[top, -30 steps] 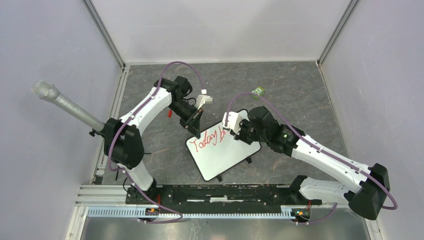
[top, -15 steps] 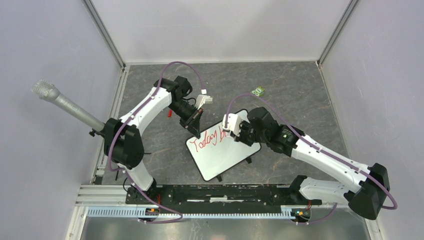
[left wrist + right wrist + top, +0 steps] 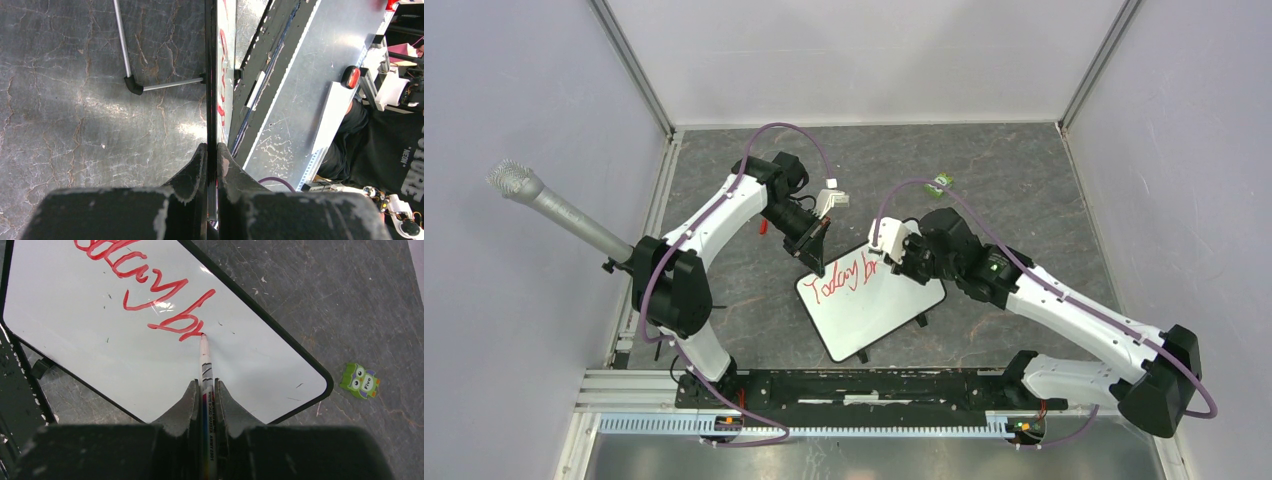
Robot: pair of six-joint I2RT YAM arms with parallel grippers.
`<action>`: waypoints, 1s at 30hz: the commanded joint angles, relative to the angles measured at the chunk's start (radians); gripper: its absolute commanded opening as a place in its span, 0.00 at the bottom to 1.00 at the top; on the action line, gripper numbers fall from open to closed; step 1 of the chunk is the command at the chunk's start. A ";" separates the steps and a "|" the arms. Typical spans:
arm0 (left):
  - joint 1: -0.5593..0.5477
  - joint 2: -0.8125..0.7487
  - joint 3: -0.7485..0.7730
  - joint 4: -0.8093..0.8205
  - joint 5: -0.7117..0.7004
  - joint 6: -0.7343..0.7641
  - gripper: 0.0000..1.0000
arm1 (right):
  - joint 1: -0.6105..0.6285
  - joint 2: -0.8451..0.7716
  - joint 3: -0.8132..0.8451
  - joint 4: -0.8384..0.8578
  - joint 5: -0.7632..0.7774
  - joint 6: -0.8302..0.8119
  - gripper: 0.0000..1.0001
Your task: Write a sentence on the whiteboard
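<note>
The whiteboard [image 3: 879, 305] lies slanted at the table's middle on small black feet. On it the sentence [image 3: 842, 279] reads "Today br" in red [image 3: 145, 295]. My right gripper [image 3: 205, 388] is shut on a red-and-white marker [image 3: 205, 365]. The marker's tip touches the board at the end of the "r". In the top view the right gripper [image 3: 890, 262] hovers over the board's far edge. My left gripper [image 3: 212, 150] is shut on the whiteboard's edge [image 3: 212, 75], seen edge-on, at the board's far left corner [image 3: 812, 258].
A green owl eraser [image 3: 941, 181] lies beyond the board [image 3: 361, 380]. A small red cap [image 3: 763, 227] sits left of the left gripper. A grey microphone-like rod [image 3: 554, 210] juts in from the left wall. The board's metal stand leg [image 3: 132, 85] rests on the stone-patterned table.
The right gripper has shifted slightly toward the far side with the marker, and the red writing after "Today" has grown by a stroke. The left arm and board have not moved.
</note>
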 commanded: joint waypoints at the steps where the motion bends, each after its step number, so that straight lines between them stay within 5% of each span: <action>1: -0.005 0.001 0.003 0.020 0.014 0.034 0.03 | -0.020 0.008 0.042 0.028 0.059 -0.010 0.00; 11: -0.005 0.001 0.001 0.020 0.016 0.036 0.03 | -0.028 -0.022 0.050 -0.002 -0.036 -0.026 0.00; 30: -0.005 0.005 0.001 0.021 0.014 0.039 0.03 | -0.030 0.006 0.036 0.028 0.035 -0.029 0.00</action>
